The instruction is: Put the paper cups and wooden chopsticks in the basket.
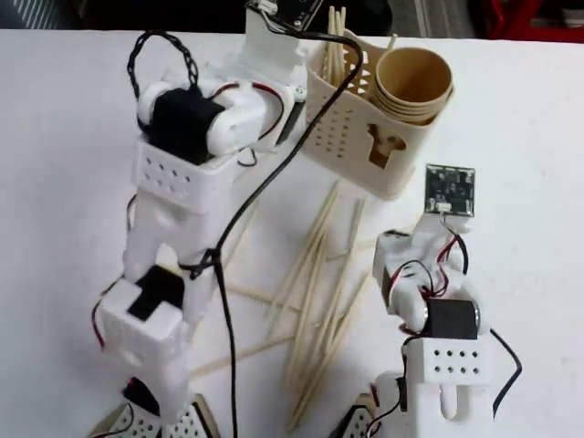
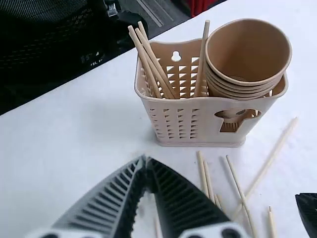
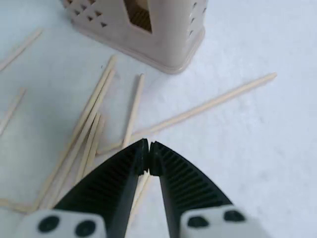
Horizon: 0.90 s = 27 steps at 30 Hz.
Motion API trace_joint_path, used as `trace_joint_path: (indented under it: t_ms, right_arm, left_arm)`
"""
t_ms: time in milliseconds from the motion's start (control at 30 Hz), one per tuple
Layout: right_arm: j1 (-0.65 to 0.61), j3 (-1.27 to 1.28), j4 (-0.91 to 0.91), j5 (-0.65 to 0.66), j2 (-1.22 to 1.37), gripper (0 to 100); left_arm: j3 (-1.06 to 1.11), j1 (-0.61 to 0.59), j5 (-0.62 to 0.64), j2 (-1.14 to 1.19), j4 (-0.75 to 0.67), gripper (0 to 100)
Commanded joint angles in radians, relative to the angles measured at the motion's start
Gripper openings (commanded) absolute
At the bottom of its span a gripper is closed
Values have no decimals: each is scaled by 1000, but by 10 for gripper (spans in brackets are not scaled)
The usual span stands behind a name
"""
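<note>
The beige perforated basket (image 1: 365,151) stands at the table's far middle. A stack of brown paper cups (image 1: 415,82) fills one compartment, and several wooden chopsticks (image 1: 338,46) stand upright in the other. More chopsticks (image 1: 315,292) lie scattered on the table in front of it, between the two arms. My left gripper (image 2: 146,161) is shut with nothing in it, hovering a little short of the basket (image 2: 193,124), whose cups (image 2: 247,49) and chopsticks (image 2: 148,59) face it. My right gripper (image 3: 148,148) is shut just above the loose chopsticks (image 3: 89,124), near the basket's base (image 3: 163,29).
The white table (image 1: 529,137) has free room to the right of the basket and at the far left. One long chopstick (image 3: 213,104) lies apart from the pile. A black cable (image 1: 228,319) runs along the left arm. Dark floor lies beyond the table's far edge.
</note>
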Motion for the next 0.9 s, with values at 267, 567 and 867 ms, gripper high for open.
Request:
trace_joint_path:
  t_ms: [267,567,867]
  right_arm:
    - [-151,-71,111,-92,185,139]
    - [-194,-84,-8,-193,450,138]
    - [-188,-84,-101,-250,667,138]
  left_arm:
    - [508,-77,-11,-437,-5,24]
    - [891,-275,-11,-631,-58,24]
    - [1369,-311,-46,-978,-288,24]
